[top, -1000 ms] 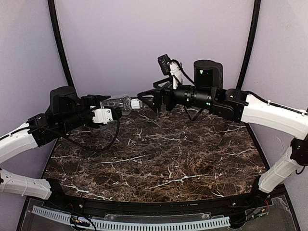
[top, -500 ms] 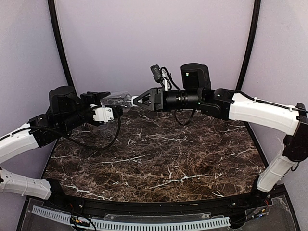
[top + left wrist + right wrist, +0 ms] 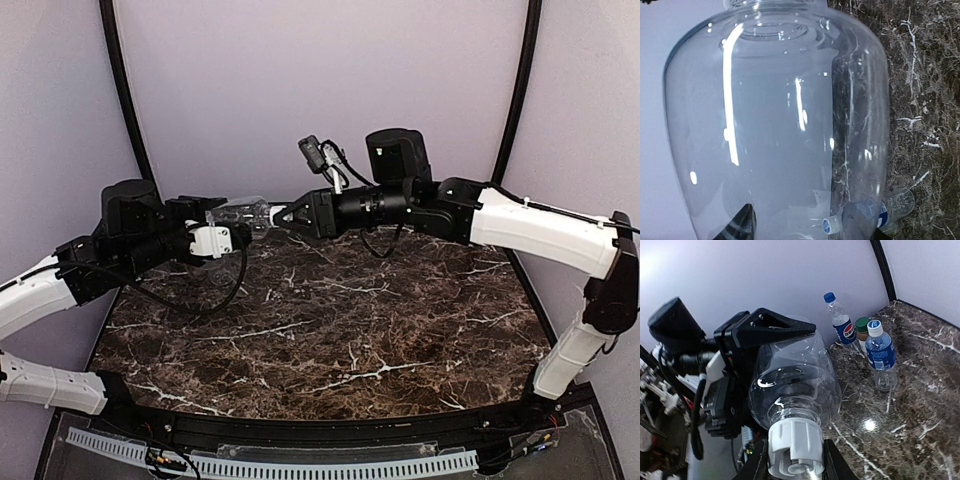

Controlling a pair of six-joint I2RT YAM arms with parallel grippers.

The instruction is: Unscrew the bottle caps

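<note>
- Because a screw cap turns only against a fixed body, the left gripper [image 3: 225, 218] has its fingers clamped around the clear unlabelled bottle [image 3: 795, 380]; the bottle lies horizontal, raised above the bench [image 3: 350, 340], with its neck aimed at the opposite arm.
- At the neck, the right gripper [image 3: 283, 214] meets the bottle end-on; its fingers [image 3: 837, 467] press on both sides of the white cap [image 3: 794, 446], gripping it; this puts the wrist roll in line with the thread axis.
- The white cap sits fully on the neck; judged not yet unscrewed.
- The Pepsi bottle [image 3: 842, 325], short green-capped bottle [image 3: 862, 332] and blue-labelled bottle [image 3: 880, 357] stand upright, close together, near the wall [image 3: 790, 275]; all are capped; this position keeps them well apart from both arms, and they are judged to be awaiting their turn.
</note>
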